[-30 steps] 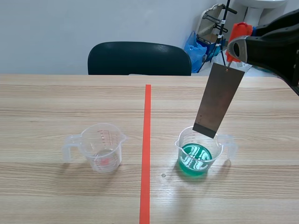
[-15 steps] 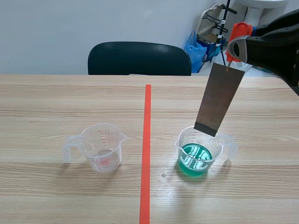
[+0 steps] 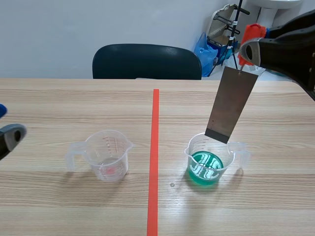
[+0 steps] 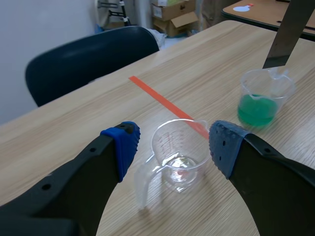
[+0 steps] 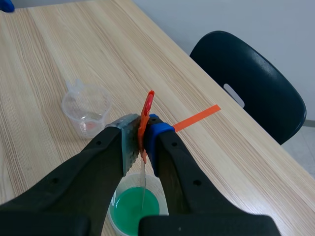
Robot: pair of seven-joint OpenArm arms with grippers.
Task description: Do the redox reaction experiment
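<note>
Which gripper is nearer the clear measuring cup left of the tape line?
Left. The left gripper is open and raised, with the clear measuring cup just ahead of it; the right gripper is raised above the green-liquid cup, shut on an orange clip.

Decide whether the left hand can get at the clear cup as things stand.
Probably yes: the left hand is open, the clear cup stands upright ahead of it, and nothing lies between them.
</note>
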